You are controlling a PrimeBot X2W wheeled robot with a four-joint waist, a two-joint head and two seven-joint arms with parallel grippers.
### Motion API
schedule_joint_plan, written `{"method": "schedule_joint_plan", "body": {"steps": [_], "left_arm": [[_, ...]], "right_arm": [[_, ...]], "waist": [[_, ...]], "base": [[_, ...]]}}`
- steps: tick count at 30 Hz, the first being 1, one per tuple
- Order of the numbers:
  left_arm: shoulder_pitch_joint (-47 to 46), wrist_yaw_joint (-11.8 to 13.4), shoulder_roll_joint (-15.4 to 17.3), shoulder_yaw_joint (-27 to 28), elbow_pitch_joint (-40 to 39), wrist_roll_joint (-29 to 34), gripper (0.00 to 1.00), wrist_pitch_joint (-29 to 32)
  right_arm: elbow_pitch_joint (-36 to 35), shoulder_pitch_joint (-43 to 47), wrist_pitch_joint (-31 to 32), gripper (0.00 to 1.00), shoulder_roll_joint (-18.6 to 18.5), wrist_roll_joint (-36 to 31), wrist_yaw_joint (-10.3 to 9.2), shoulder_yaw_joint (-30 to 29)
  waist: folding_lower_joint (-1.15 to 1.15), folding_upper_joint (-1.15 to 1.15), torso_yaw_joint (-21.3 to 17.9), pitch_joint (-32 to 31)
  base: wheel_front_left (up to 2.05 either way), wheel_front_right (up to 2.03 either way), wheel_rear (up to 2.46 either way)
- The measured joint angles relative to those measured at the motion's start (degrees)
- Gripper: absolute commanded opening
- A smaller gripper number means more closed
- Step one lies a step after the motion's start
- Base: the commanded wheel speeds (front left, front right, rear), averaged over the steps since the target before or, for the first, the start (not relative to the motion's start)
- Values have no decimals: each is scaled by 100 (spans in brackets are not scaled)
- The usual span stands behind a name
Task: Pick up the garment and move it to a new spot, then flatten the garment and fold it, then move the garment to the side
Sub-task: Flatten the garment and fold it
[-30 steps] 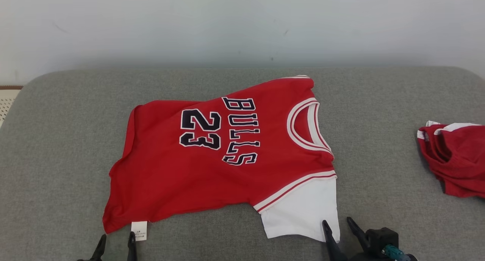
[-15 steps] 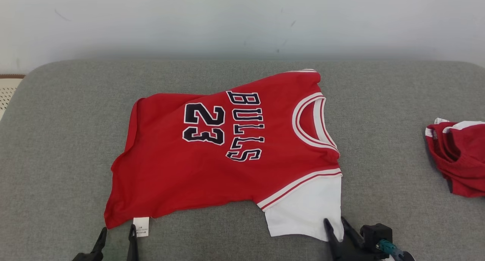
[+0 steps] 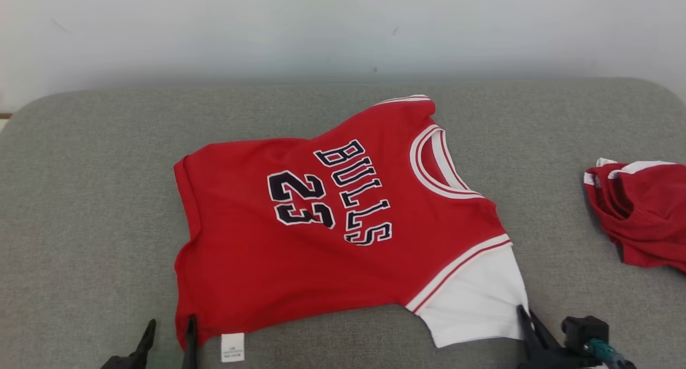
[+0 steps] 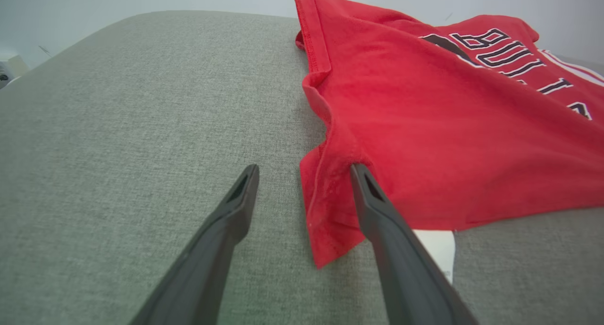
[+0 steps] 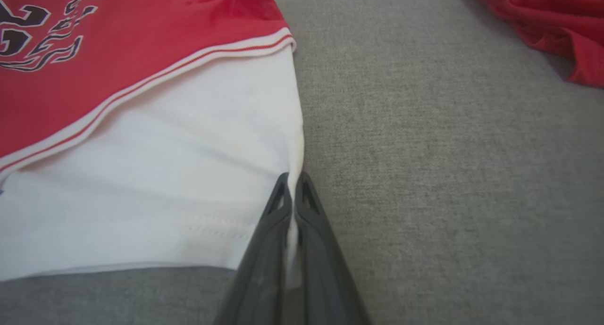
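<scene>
A red jersey [image 3: 321, 235] with "BULLS 23" in black and a white sleeve [image 3: 477, 305] lies spread on the grey cushion [image 3: 80, 197]. My right gripper [image 3: 528, 318] is shut on the sleeve's edge [image 5: 295, 164], white cloth pinched between its fingers [image 5: 269, 249]. My left gripper [image 3: 169, 334] stands open at the jersey's lower hem corner [image 4: 325, 221]; that corner lies between its fingers [image 4: 377, 221], one of which rests on the red cloth. A white tag [image 3: 232, 346] sticks out of the hem.
A second red and white garment [image 3: 638, 213] lies bunched at the cushion's right edge, also in the right wrist view [image 5: 547, 23]. A pale wall [image 3: 343, 26] runs behind the cushion. Bare grey cushion stretches to the left of the jersey.
The right gripper has shut on the white sleeve and drawn it right and toward me, skewing the jersey. The hem corner now lies between the left fingers. The camera shifted slightly.
</scene>
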Motion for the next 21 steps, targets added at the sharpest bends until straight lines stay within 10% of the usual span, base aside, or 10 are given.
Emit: {"method": "schedule_joint_plan", "body": {"steps": [21], "left_arm": [[34,-534,0,-467,174,-543,100,0]], "right_arm": [[-97,72,1,0,-4,-155,-26,-207]], "waist": [[0,0,-140,63]], "base": [[0,0,0]]}}
